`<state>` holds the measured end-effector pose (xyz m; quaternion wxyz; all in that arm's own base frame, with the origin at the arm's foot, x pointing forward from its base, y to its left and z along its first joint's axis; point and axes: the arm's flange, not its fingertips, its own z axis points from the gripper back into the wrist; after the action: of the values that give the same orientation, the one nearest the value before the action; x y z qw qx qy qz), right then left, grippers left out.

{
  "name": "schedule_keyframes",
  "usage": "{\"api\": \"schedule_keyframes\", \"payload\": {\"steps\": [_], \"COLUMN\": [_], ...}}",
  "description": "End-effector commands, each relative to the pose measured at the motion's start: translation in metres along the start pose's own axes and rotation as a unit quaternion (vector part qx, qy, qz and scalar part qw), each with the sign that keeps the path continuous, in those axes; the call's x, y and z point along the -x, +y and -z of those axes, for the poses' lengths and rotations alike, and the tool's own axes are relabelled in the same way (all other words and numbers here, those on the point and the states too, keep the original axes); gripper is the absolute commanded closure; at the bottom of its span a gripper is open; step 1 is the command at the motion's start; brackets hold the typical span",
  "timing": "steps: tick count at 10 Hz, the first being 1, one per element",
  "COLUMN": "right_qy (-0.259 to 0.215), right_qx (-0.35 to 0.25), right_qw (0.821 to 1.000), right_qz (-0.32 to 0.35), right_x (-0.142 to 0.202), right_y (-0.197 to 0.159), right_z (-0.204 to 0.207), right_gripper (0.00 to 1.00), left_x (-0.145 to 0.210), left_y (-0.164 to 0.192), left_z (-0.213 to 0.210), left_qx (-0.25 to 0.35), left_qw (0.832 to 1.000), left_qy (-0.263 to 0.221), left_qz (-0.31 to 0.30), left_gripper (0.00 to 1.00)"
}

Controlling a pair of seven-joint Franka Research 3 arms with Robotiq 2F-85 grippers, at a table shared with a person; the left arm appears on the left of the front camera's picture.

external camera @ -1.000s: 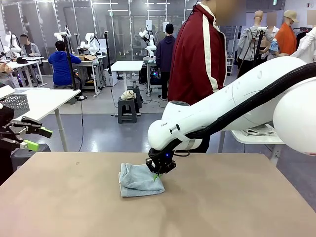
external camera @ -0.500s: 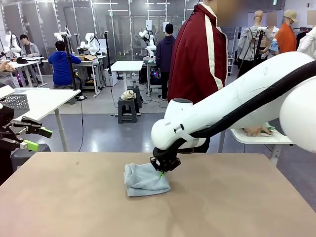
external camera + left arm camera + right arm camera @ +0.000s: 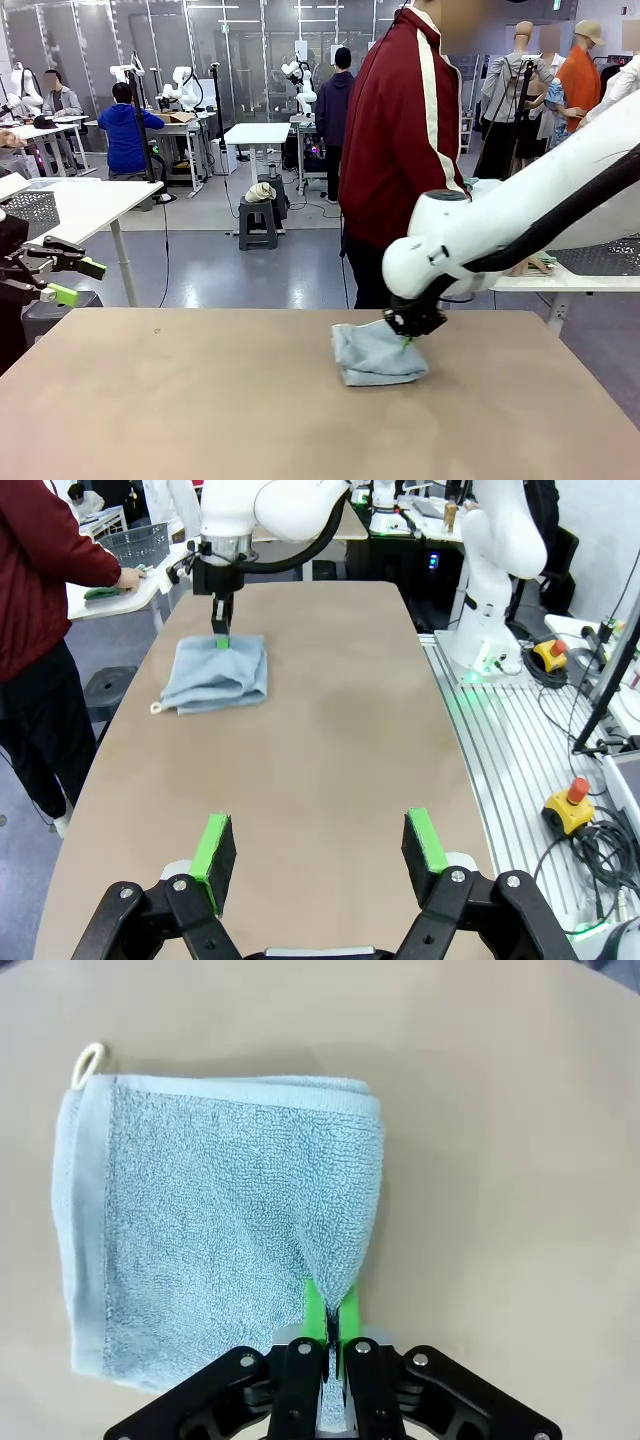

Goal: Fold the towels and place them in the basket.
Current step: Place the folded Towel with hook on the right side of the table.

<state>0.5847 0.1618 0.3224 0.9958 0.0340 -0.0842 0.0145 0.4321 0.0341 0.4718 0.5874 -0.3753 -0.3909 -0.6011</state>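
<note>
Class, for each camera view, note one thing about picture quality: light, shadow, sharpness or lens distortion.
Front view: even light, only a faint shadow under the towel. Left wrist view: the wide-angle lens bows the table edges. Right wrist view: towel loops crisp, soft shadow beside its top edge.

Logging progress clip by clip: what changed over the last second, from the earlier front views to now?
The right hand, shut on an edge of the folded pale blue towel, pulled it along the table from the middle toward the robot's right. Nothing was newly grasped or released. The left hand stayed open and unmoved at the table's left edge.
</note>
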Motion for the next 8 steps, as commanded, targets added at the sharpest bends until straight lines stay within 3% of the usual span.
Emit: {"api": "schedule_keyframes", "payload": {"steps": [1,5,8], "right_qy": [-0.021,-0.013,-0.014], "right_qx": [0.006,0.026,0.043], "right_qw": [1.0,0.999,0.997], "right_qz": [0.009,0.042,0.059], "right_x": [-0.002,-0.004,0.001], "right_y": [-0.039,-0.129,-0.159], "right_z": [-0.006,-0.025,-0.03], "right_gripper": [0.95,0.95,0.95], "left_x": [-0.002,-0.002,-0.002], "left_y": [-0.003,-0.003,-0.003], "left_z": [-0.001,-0.001,-0.001], "left_qx": [0.001,0.001,0.001], "left_qw": [1.0,1.0,1.0], "left_qy": [-0.008,-0.008,-0.008], "left_qz": [0.006,0.006,0.006], "left_gripper": [0.15,0.15,0.15]}}
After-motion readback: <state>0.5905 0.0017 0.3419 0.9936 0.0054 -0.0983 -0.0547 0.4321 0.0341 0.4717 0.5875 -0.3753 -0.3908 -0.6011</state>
